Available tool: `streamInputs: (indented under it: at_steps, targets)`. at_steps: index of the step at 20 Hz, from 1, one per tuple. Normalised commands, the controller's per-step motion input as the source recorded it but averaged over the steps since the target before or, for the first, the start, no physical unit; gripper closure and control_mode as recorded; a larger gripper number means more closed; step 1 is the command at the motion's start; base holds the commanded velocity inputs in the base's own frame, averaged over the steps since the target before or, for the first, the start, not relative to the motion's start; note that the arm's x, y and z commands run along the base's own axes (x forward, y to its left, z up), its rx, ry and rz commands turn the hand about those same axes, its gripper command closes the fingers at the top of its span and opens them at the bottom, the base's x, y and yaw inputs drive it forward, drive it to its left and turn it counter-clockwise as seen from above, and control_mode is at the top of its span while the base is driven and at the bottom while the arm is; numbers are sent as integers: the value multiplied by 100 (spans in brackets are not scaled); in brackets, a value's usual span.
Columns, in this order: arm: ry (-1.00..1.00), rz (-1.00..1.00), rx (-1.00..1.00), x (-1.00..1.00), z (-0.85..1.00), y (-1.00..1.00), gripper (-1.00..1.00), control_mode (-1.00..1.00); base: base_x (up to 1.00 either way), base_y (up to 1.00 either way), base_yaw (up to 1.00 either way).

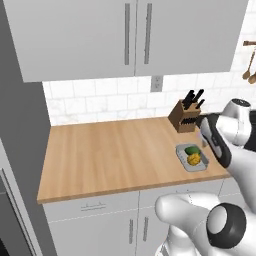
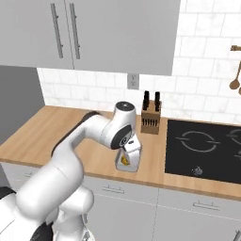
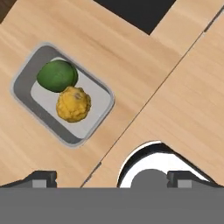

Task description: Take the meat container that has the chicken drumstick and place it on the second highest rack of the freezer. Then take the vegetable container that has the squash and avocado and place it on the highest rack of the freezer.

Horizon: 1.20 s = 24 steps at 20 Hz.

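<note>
Left base view. Wooden counter [image 1: 115, 155] under grey wall cabinets [image 1: 130, 35]; a wide bare stretch of wood runs left of the vegetable container [image 1: 192, 157] to the counter's left end, where a tall dark grey panel [image 1: 20, 150] rises. The grey tray sits close to the counter's front edge, with the green avocado [image 1: 191, 150] behind the yellow squash [image 1: 194, 159]. Knife block [image 1: 185, 116] stands behind it near the tiled wall. The arm's forearm crosses just right of the tray; the gripper's tips are hidden behind it. Wooden utensils [image 1: 250, 70] hang at the right, cut off by the frame.

Right base view. The arm's wrist covers most of the tray; just a grey corner and a sliver of squash show (avocado hidden). Knife block behind, black cooktop [image 2: 204, 150] to the right, a strip of bare wood between tray and cooktop.

Hand view. Tray lies whole at upper left, both pieces lying in it, free wood on all sides. The gripper [image 3: 111, 179] hangs above the counter beside the tray, its two dark tips spread wide and grasping nothing (tips partly cut by the lower edge). A dark corner of the cooktop is cut off at the top.
</note>
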Motion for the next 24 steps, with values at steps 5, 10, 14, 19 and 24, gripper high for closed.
streamInputs:
  at_steps: [5, 10, 14, 19, 24]
  targets:
    - [0, -1, 0, 59, -77, 0, -100, -100, 0, 0, 0]
    - [1, -8, 0, 46, -73, 0, -100, -100, 0, 0, 0]
    - [3, -14, 0, 33, -61, -1, -100, -100, 0, 0, 0]
    - [5, -6, 0, 2, -26, -3, -100, -100, 0, 0, 0]
    - [4, -1, 0, 0, -10, -9, -100, -100, 0, 0, 0]
